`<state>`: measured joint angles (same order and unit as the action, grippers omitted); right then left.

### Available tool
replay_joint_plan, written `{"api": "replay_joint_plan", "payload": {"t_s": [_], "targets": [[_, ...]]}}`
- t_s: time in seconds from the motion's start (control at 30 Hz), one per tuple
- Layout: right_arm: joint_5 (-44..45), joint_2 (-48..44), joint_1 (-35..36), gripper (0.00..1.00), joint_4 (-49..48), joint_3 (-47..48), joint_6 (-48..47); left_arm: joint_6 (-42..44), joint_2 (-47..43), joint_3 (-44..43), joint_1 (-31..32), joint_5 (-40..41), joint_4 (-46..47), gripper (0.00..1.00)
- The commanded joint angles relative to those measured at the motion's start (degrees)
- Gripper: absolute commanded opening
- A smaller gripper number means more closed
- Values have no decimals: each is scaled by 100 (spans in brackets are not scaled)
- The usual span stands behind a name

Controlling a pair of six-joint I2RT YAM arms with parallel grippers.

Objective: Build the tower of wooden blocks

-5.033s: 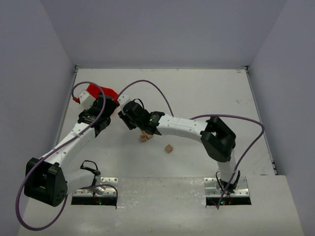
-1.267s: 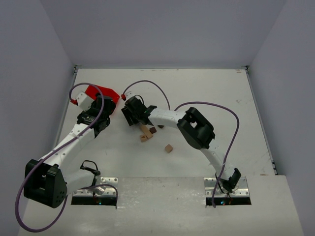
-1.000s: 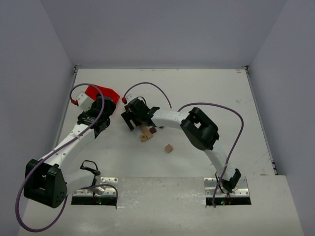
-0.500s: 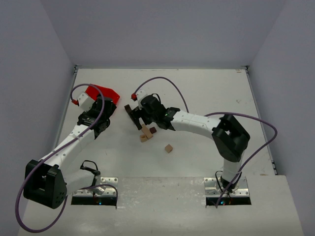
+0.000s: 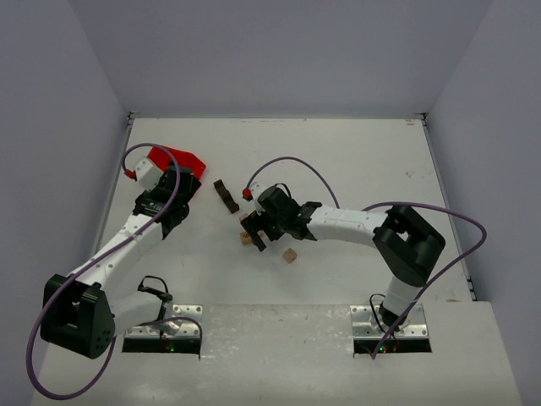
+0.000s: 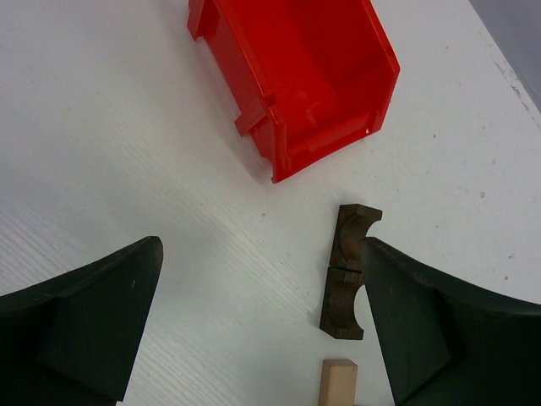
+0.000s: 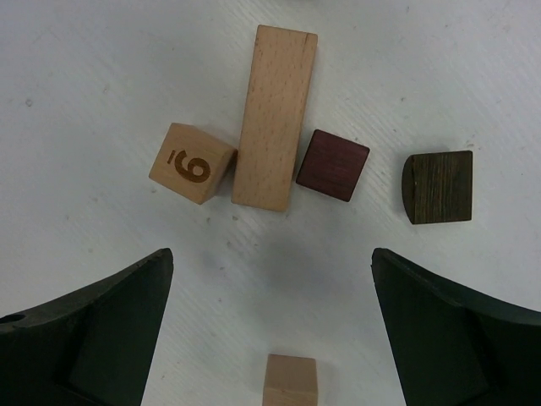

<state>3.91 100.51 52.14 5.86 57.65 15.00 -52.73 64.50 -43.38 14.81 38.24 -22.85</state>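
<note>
No wood block tower shows; the wooden blocks lie loose and flat on the white table. In the right wrist view a tan cube marked 9 [image 7: 192, 163], a long tan block [image 7: 275, 116], a dark red-brown cube [image 7: 333, 165] and a dark rounded piece [image 7: 437, 186] sit side by side. A plain tan cube [image 7: 291, 381] lies nearer. My right gripper [image 7: 275, 321] hangs open above them, holding nothing, and from above that right gripper [image 5: 254, 233] covers part of the cluster. Beside the red bin, my left gripper [image 6: 262, 321] stands open and empty.
The red bin [image 5: 173, 159] sits at the back left, open and empty inside [image 6: 296, 76]. Two dark brown arch pieces [image 5: 225, 196] lie end to end between the bin and the cluster, close to my left gripper's right finger [image 6: 439, 330]. A tan block's end [image 6: 340, 382] shows below them.
My right gripper has pulled away from the dark arch pieces, moving right and toward the near edge to hover over the block cluster. The left arm has barely moved.
</note>
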Motion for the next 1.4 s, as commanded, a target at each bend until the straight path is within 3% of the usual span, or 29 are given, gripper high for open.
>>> {"api": "replay_joint_plan", "payload": {"t_s": [0.0,0.13,0.23,0.37,0.9,1.13,1.37], "targets": [[-7,219,101,99,-43,183,17,97,-16,-22,-68,-36,245,100],[283,456,156,92,-50,254,58,111,-16,-22,-75,-45,254,100],[396,615,156,75,-295,220,106,123,-18,-29,-67,-36,253,100],[465,843,156,61,-460,285,160,126,-34,-22,-75,-48,245,100],[544,1250,257,57,-867,576,293,136,-34,-13,-75,-76,245,100],[945,1251,341,31,-894,537,301,158,-34,-13,-75,-106,254,100],[1621,707,455,24,-870,367,342,164,-43,-4,-75,-136,272,100]]}}
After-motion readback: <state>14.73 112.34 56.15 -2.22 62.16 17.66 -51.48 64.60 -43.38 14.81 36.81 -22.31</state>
